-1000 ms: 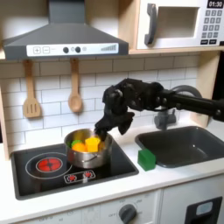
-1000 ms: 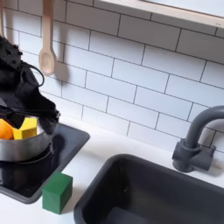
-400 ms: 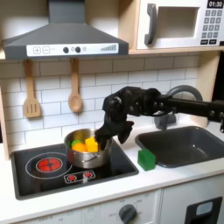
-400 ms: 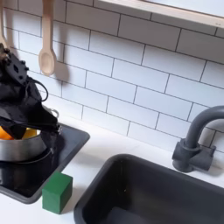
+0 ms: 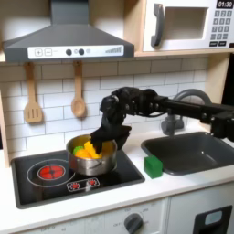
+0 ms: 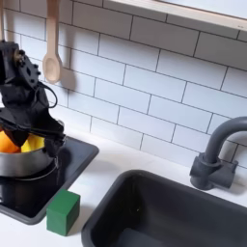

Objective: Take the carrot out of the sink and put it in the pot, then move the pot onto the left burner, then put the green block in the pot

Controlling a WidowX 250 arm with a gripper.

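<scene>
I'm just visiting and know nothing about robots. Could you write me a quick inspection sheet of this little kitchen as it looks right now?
Surface: white counter with black stovetop.
Job's things: pot on the stovetop, orange carrot and yellow block inside; green block on the counter; sink looks empty.
Clutter: nothing seen.
Grippers: gripper at the pot's rim, fingers' state unclear.
Cables: black cable looped at the robot's wrist.
Surroundings: tiled wall, wooden utensils, range hood, microwave, faucet.
</scene>
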